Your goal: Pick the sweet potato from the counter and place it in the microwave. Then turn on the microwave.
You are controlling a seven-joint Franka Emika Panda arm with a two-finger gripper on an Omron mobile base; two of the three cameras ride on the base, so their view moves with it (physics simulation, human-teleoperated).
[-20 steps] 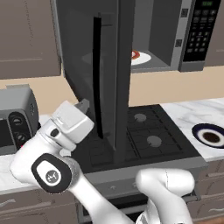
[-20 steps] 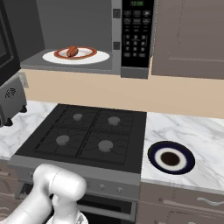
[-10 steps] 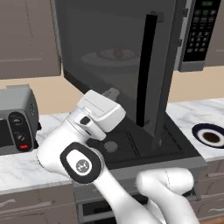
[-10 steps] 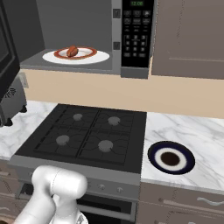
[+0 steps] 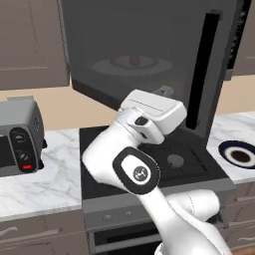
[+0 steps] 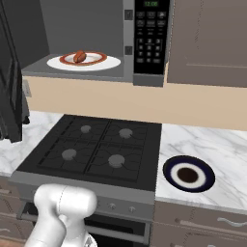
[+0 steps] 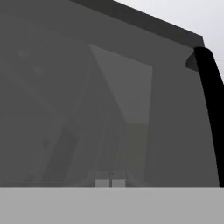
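Observation:
The sweet potato (image 6: 79,56) lies on a white plate (image 6: 108,63) inside the microwave (image 6: 87,29), beside its black keypad panel (image 6: 150,38). In the left base view the microwave door (image 5: 149,40) stands half swung across the opening, and the sweet potato (image 5: 133,60) shows dimly through its window. My gripper (image 5: 165,91) is shut and empty, its tips against the door's outer face, left of the long black handle (image 5: 201,74). In the hand view the shut gripper (image 7: 110,180) is close to the door pane (image 7: 109,100), with the handle (image 7: 212,109) at the right.
A black four-burner stovetop (image 6: 96,149) lies under the microwave. A dark blue plate (image 6: 188,174) sits on the marble counter (image 6: 217,144) to the right. A silver toaster oven (image 5: 17,144) stands on the counter at the left. My own arm (image 5: 129,164) reaches over the stove.
The microwave door has swung further toward the opening, rightward in the left base view. My hand has followed it, rising and moving right while staying shut.

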